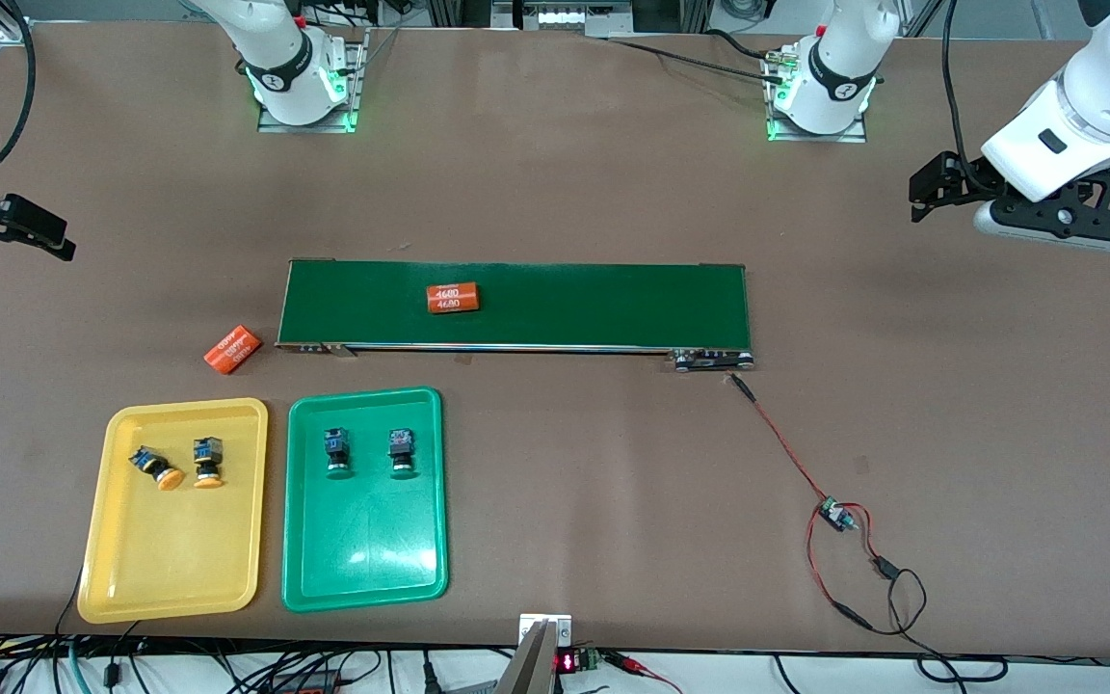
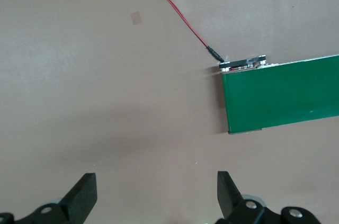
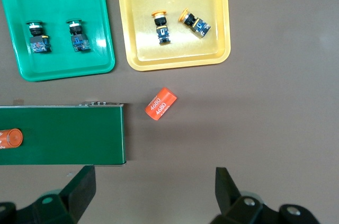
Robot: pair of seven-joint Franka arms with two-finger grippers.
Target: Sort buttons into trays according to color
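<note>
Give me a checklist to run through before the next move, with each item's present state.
1. Yellow-capped buttons in the yellow tray: ok, both inside.
2. Green-capped buttons in the green tray: ok, both inside.
3. No button left on the belt or bare table: ok; only an orange cylinder lies on the belt and another beside its end.
4. Left claw empty: ok, open, over bare table at the left arm's end.
5. Right claw empty: ok, open, over bare table off the belt's end at the right arm's side.
</note>
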